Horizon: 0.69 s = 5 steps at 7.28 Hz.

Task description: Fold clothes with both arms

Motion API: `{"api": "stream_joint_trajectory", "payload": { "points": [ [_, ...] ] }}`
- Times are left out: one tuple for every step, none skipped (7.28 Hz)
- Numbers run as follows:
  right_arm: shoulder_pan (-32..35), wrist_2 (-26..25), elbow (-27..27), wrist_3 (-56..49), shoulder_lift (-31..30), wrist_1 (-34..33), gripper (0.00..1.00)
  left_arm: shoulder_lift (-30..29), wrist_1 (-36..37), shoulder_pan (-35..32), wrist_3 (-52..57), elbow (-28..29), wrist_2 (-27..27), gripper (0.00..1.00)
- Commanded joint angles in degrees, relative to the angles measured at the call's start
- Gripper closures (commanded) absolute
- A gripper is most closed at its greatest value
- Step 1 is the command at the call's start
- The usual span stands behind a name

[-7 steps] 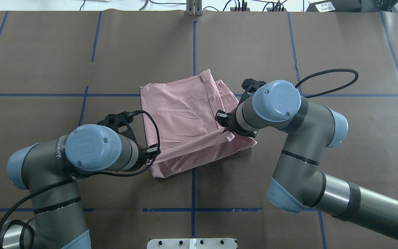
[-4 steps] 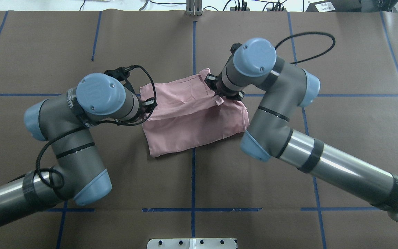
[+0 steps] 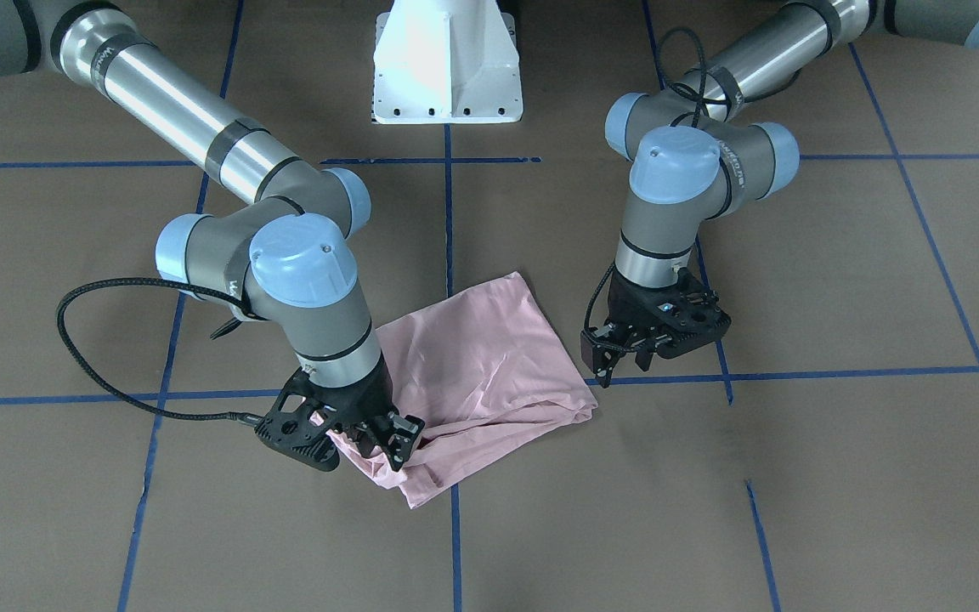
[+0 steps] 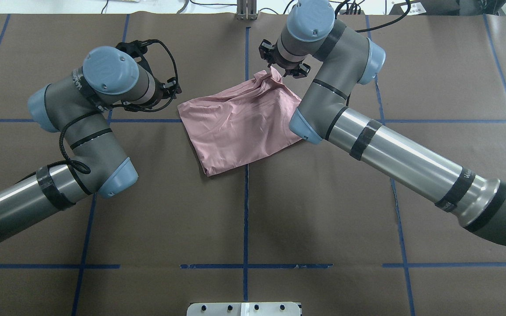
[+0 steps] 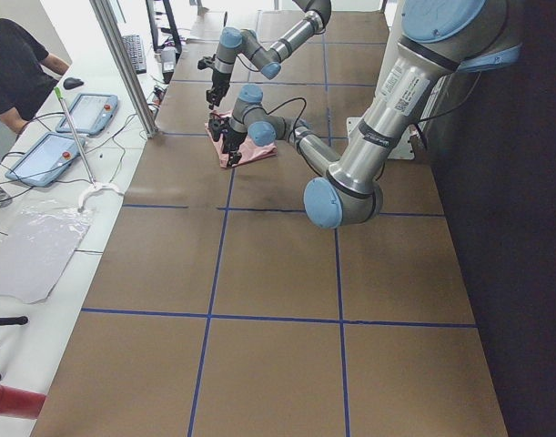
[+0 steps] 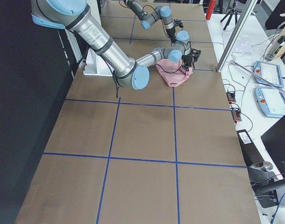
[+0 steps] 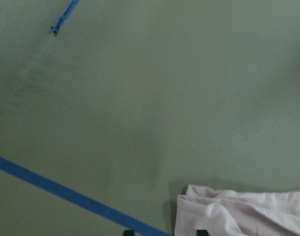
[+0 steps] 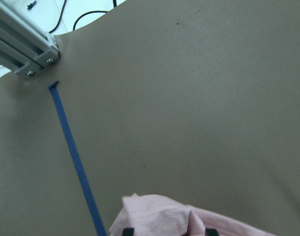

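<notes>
The pale pink T-shirt [image 4: 240,127] lies folded on the brown table, print hidden; it also shows in the front view [image 3: 489,365]. My right gripper [image 4: 279,70] is at its far right corner, opening over a bunched, raised bit of cloth [image 8: 154,214]; in the front view the right gripper [image 3: 370,438] sits on the shirt's edge. My left gripper [image 4: 170,90] hovers open and empty just off the far left corner. In the front view the left gripper [image 3: 621,361] is clear of the cloth. The left wrist view shows the shirt corner [image 7: 238,216] lying flat.
The white pedestal base [image 3: 447,64] stands at the robot's side of the table. Blue tape lines [image 4: 246,219] cross the brown table cover. An aluminium post [image 4: 246,8] stands at the far edge behind the shirt. A desk with tablets [image 5: 50,155] lies beyond it.
Both arms swept the shirt's near edge away from the robot, folding it over the far part. The left gripper let go and moved off the corner; the right is now letting go of the cloth.
</notes>
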Motion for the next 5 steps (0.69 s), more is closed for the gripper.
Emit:
{"api": "stream_joint_trajectory", "payload": {
  "points": [
    [4.2,1.5,-1.5,-5.1,0.1,0.1,0.00,0.1,-0.4,-2.1,3.9,-0.3,-0.4,0.00],
    [6.9,4.4,-1.4,-11.9,-0.5,-0.6,0.00,0.1,-0.5,-3.2,5.7,-0.5,-1.4,0.00],
    [10.7,8.5,-0.9,-19.9,-1.2,-4.8,0.00,0.6,-0.3,-6.5,9.1,-1.3,-6.2,0.00],
    [14.6,13.2,4.2,-28.5,-5.8,-8.3,0.00,3.6,-0.2,-9.7,13.6,-5.1,-7.4,0.00],
    [19.4,18.7,12.3,-36.4,-13.9,-10.5,0.00,6.1,0.2,-13.3,20.0,-7.6,-7.5,0.00]
  ]
}}
